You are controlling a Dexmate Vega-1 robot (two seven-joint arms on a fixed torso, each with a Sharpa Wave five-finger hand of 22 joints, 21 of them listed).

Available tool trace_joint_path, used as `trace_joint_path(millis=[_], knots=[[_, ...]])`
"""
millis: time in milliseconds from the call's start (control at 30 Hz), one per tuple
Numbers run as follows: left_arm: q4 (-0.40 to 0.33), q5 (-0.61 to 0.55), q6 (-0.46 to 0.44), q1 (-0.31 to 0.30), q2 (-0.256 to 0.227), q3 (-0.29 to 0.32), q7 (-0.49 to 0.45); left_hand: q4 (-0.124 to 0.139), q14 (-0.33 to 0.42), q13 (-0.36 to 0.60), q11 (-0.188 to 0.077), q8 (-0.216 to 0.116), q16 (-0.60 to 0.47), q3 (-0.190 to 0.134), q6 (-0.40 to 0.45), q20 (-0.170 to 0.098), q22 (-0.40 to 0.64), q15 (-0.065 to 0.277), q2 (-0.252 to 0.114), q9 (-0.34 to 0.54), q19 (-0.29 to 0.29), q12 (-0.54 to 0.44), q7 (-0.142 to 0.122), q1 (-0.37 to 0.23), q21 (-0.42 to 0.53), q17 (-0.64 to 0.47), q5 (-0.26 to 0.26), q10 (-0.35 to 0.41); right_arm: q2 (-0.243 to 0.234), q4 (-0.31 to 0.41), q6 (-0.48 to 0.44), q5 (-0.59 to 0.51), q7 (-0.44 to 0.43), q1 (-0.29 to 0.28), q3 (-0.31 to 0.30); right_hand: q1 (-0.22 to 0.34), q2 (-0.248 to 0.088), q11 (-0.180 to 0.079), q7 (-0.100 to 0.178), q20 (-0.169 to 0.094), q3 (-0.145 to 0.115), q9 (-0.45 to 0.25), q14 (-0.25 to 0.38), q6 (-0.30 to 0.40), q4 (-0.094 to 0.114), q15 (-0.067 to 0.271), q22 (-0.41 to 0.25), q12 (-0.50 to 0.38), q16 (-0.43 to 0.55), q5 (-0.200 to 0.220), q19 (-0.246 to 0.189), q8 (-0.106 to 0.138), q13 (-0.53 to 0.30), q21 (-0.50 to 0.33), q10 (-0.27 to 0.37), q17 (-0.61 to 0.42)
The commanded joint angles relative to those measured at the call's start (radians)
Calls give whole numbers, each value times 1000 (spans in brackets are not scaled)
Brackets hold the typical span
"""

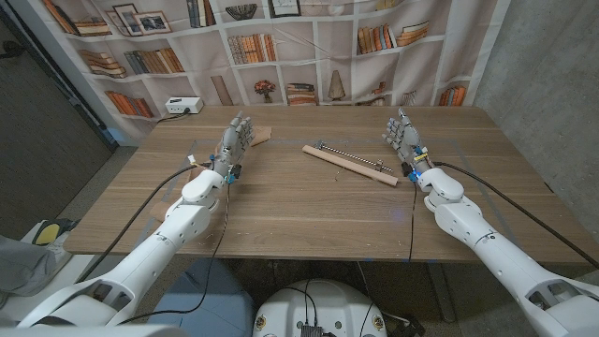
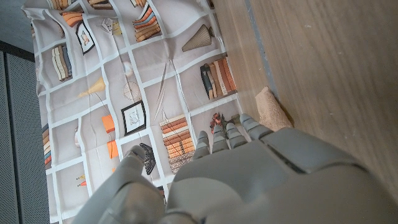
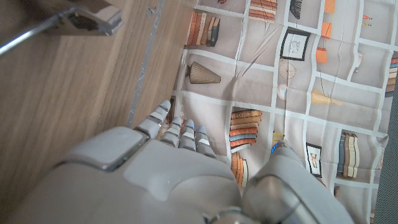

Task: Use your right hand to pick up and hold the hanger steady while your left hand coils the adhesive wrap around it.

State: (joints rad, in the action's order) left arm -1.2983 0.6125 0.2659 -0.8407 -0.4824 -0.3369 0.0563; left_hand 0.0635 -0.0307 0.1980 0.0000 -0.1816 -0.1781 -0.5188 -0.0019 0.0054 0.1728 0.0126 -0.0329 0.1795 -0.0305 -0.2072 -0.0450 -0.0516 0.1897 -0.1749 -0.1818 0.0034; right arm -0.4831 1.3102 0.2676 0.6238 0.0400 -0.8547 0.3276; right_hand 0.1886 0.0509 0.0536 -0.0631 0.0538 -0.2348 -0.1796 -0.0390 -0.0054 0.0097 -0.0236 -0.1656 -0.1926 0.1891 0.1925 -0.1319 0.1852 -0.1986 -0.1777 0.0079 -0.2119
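Fingers point(image 1: 240, 128) of left hand point(image 1: 231, 145) extended, right hand point(image 1: 404, 138) likewise, hanger point(image 1: 349, 164) between

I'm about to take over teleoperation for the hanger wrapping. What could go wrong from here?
The hanger lies flat on the table, apart from the open right hand, so fingers may skid it away instead of getting under it. The tan adhesive wrap sits just beyond the left hand; reaching could nudge it farther back.
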Motion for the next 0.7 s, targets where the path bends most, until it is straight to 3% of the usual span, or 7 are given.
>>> trace_joint_path(millis=[33,300,700], knots=[[6,-89,-42,-18,86,98,58,0,-7,2,0,-6,-7,-5,1,0,3,0,0,1,-8,-6,-7,-10,4,-5,-7,-6,67,11,-49,-80,52,-23,-91,8,-1,10,-6,0,-6,-5,-11,0,-4,1,-3,-7,7,4,-8,7,-2,-7,2,-5],[-1,-132,-52,-32,127,150,81,-1,-7,2,-4,-6,-8,-4,1,0,3,0,0,1,-9,-5,-7,-10,5,-6,-7,-9,91,27,-68,-123,79,-34,-129,7,-2,10,-5,9,-4,-6,-19,0,-5,-2,-3,-9,5,4,-1,7,-2,-5,5,-4],[-16,-160,-55,-54,150,192,105,-3,-7,2,0,-7,-7,-3,2,0,3,0,0,1,-9,-6,-6,-10,5,-6,-7,-9,89,78,-72,-191,73,-53,-134,18,-8,15,-6,12,-7,-6,-31,-5,-14,-2,-4,-18,4,3,10,7,-4,-5,30,-1]])
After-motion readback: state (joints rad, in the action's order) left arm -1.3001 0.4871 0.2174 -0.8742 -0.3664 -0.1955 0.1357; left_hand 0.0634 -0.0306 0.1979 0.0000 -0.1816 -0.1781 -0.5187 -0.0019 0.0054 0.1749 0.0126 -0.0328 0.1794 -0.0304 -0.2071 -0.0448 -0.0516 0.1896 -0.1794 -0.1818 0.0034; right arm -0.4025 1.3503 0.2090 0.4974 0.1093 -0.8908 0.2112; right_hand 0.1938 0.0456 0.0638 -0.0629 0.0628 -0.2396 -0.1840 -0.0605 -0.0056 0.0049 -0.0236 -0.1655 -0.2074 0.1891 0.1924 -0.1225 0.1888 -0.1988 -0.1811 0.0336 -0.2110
